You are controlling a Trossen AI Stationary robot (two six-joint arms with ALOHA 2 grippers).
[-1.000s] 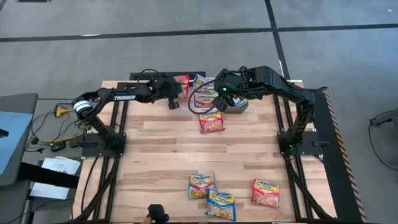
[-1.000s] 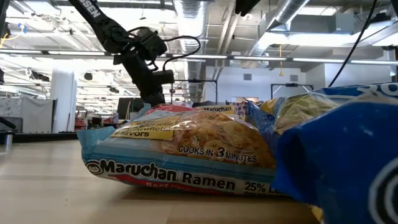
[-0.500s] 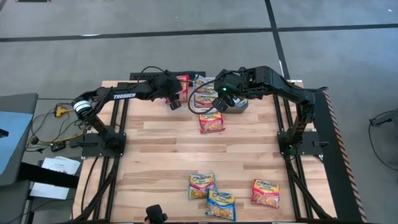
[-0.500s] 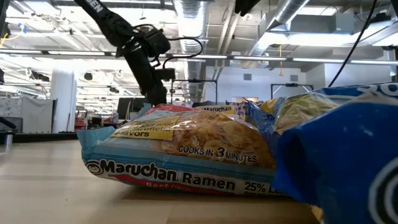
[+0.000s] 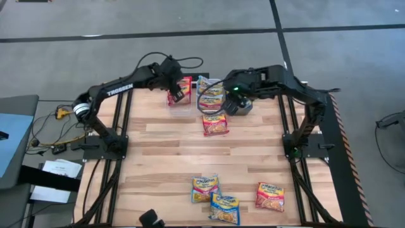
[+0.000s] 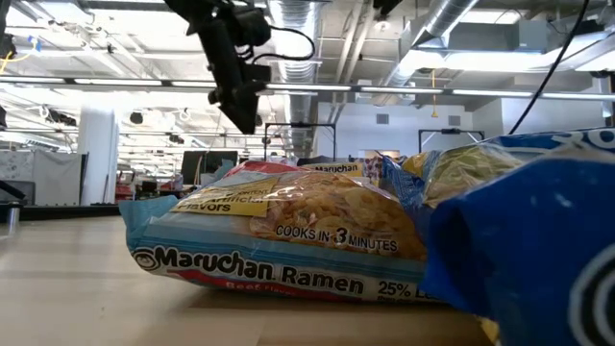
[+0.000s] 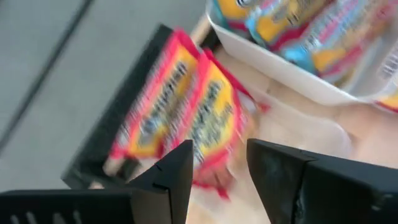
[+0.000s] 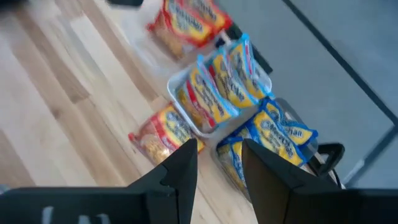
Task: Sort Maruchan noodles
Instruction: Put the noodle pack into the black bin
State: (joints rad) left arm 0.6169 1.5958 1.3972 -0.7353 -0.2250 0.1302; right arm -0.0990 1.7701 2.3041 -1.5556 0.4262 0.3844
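crinkly square plastic noodle packets [image 5: 215, 198] lie flat on the pale wood-plank table [image 5: 158, 158]: three near the front edge, one red-banded packet [image 5: 215, 124] mid-table. beyond, blue-banded packets fill a white bin [image 8: 186, 115]; red ones [image 7: 180, 118] stand bunched below the left gripper [image 7: 217, 168], fingers apart, empty. right gripper [image 8: 219, 158] likewise parted.
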